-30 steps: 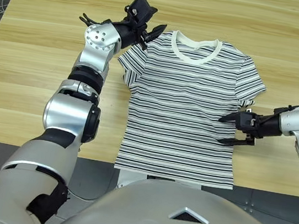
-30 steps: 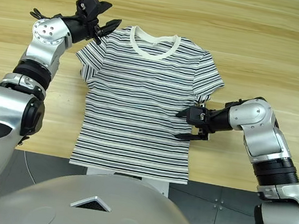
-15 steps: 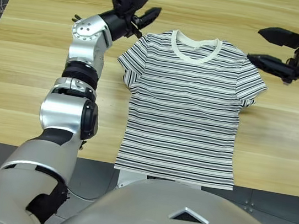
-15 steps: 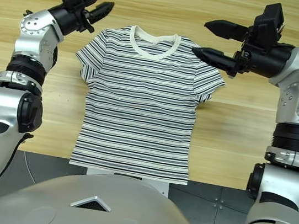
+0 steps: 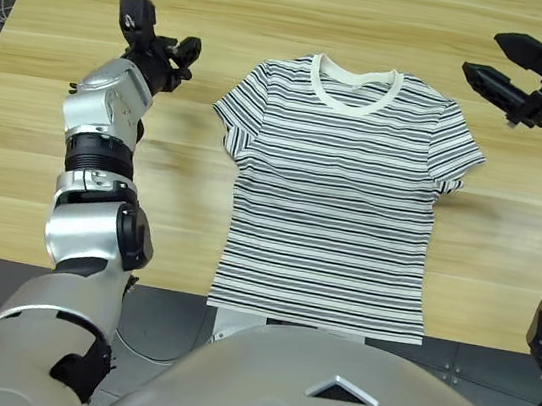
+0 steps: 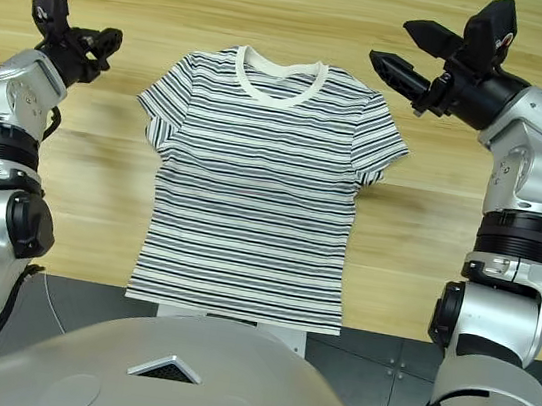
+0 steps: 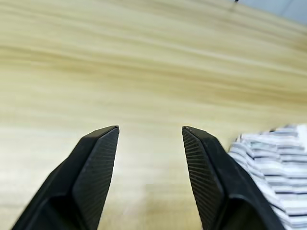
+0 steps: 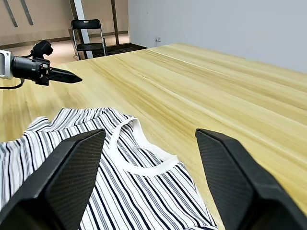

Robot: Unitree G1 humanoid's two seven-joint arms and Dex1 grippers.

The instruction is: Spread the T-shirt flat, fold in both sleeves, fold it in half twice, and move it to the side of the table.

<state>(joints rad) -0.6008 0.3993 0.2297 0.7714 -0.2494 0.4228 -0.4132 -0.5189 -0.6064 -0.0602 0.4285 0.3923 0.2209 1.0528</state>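
A black-and-white striped T-shirt (image 5: 336,187) with a cream collar lies spread flat on the wooden table (image 5: 45,161), sleeves out, hem at the near edge. My left gripper (image 5: 183,52) hovers left of the shirt's left sleeve, open with nothing between its fingers. In the left wrist view its gripper (image 7: 150,130) faces bare wood, and the T-shirt (image 7: 273,158) edge shows to one side. My right gripper (image 6: 402,48) is raised above the right shoulder, open and empty. The right wrist view looks over the collar of the T-shirt (image 8: 96,182) through its open gripper (image 8: 149,135).
Bare wood lies on both sides of the shirt and behind it. The table's near edge (image 5: 178,289) runs just under the hem. A chair (image 8: 88,32) stands in the room beyond the table.
My left gripper has pulled back to the left, away from the shirt's left shoulder. My right gripper has risen and moved away from the shirt's right side. The shirt has not moved.
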